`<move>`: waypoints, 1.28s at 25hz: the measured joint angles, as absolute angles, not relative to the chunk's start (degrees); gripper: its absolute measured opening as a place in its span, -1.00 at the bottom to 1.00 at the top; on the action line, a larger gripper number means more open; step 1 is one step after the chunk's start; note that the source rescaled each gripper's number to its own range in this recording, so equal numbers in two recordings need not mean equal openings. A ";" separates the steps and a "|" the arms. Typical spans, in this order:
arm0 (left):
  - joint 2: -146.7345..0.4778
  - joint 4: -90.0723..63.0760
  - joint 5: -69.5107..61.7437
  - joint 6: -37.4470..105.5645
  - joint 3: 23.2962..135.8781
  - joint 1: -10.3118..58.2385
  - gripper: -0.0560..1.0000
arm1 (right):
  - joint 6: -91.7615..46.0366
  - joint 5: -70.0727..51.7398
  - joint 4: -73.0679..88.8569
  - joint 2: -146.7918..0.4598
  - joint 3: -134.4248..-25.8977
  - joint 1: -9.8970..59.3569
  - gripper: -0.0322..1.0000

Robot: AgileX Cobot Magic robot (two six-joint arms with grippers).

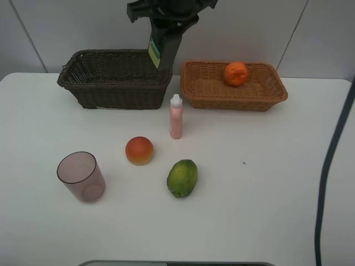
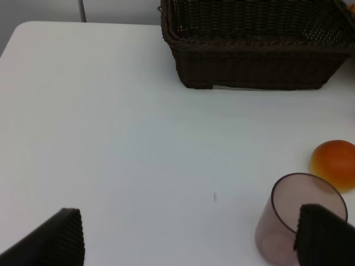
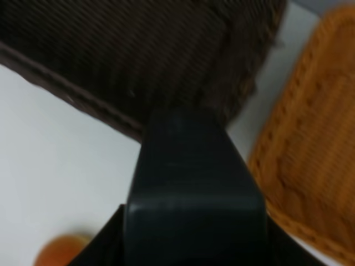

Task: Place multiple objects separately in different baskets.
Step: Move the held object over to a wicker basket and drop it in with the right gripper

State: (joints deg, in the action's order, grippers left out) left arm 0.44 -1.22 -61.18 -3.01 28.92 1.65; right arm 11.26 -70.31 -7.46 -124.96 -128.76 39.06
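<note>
My right gripper is shut on a dark block with a green and yellow side, holding it tilted over the right end of the dark brown basket; the block fills the right wrist view. An orange lies in the light basket. On the table stand the pink bottle and the purple-pink cup, with the red-orange fruit between them and the green fruit in front of the bottle. My left gripper is open, well above the table, with the cup beside one finger.
A black cable runs down the right side of the white table. A grey edge shows at the table's front. A wall rises right behind both baskets.
</note>
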 joint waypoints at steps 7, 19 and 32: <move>0.44 -1.22 -61.18 -3.01 28.92 1.65 0.96 | 11.11 -60.28 -8.06 -131.53 -135.05 40.17 -0.73; 0.44 -1.22 -61.18 -3.01 28.92 1.65 0.96 | 11.11 -48.21 -9.61 -140.82 -135.05 40.17 -0.73; 0.44 -1.22 -61.18 -3.01 28.92 1.65 0.96 | 11.11 -43.98 -10.44 -145.29 -135.05 39.98 -0.73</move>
State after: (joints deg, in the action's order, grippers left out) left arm 0.44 -1.22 -61.18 -3.01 28.92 1.65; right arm 11.11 -43.98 -10.44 -145.29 -135.05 39.98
